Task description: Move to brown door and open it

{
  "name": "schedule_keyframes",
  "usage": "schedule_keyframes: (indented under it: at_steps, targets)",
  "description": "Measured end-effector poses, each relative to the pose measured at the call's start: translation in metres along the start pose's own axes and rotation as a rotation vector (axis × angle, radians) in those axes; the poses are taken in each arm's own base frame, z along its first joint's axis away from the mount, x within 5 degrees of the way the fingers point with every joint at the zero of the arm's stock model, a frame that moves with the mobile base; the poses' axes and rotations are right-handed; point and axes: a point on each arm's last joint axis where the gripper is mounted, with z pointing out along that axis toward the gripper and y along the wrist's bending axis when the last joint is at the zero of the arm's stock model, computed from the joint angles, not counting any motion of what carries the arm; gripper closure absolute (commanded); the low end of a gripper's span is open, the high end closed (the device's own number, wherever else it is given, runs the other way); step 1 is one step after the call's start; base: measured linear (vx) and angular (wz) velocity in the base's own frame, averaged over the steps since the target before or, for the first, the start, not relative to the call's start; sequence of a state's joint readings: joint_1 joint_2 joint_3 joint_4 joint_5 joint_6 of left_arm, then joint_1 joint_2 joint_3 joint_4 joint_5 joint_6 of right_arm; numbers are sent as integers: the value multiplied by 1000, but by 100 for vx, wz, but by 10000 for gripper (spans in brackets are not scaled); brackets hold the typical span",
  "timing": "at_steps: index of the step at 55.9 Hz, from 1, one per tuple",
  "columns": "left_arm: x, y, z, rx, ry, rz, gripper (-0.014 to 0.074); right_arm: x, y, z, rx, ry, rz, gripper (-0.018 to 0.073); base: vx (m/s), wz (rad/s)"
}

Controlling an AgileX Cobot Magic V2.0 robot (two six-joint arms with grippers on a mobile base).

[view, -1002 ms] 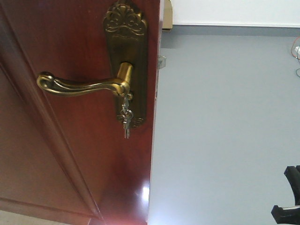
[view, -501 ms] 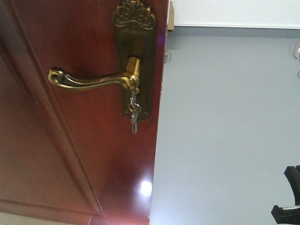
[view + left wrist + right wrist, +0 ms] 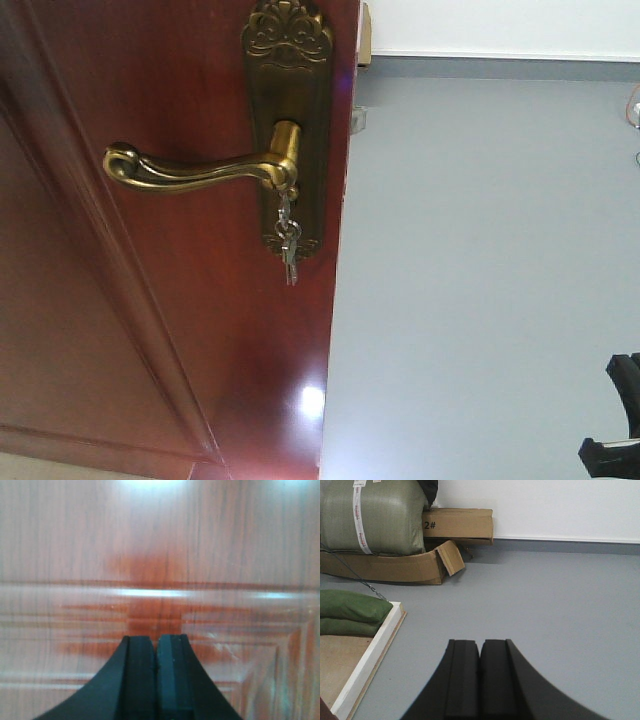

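Observation:
The glossy reddish-brown door (image 3: 120, 330) fills the left half of the front view, its edge running down the middle. Its brass lever handle (image 3: 190, 172) points left from a brass backplate (image 3: 290, 70), and keys (image 3: 288, 240) hang below the lever. My left gripper (image 3: 156, 642) is shut and empty, very close to the door's panel (image 3: 160, 545), which fills the left wrist view. My right gripper (image 3: 480, 647) is shut and empty, over the grey floor (image 3: 545, 600) beyond the door's edge. A black part of the right arm (image 3: 615, 430) shows at the lower right of the front view.
In the right wrist view, cardboard boxes (image 3: 455, 525) and a green sack (image 3: 370, 517) stand against the white wall at the far left. A white-edged wooden frame (image 3: 370, 655) with green bags (image 3: 350, 611) lies at the left. Cables (image 3: 633, 110) lie at the far right of the front view.
Since a second ago the door and handle have shifted right and slightly up in the front view, with the door edge slightly more slanted. Since half a second ago almost nothing has moved.

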State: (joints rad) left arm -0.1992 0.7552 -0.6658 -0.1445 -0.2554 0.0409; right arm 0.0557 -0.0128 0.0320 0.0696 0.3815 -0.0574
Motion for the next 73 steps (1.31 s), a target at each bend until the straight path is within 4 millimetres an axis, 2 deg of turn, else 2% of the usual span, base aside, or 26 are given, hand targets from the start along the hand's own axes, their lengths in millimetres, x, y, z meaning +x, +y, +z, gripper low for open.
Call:
schedule_keyframes:
  at_steps: [35,44,51,61,73]
  targets:
    - [0,0,0,0,-2,0,600,0,0,0,0,0,0,559,0,0]
    - [4,1,-15,-1,67,80,600,0,0,0,0,0,0,559,0,0]
    - [25,8,-43,-30,176,134,600,0,0,0,0,0,0,559,0,0]
    - [75,18,-85,-82,268,138,600,0,0,0,0,0,0,559,0,0]
    - [124,26,-126,-157,247,86,600,0,0,0,0,0,0,559,0,0]
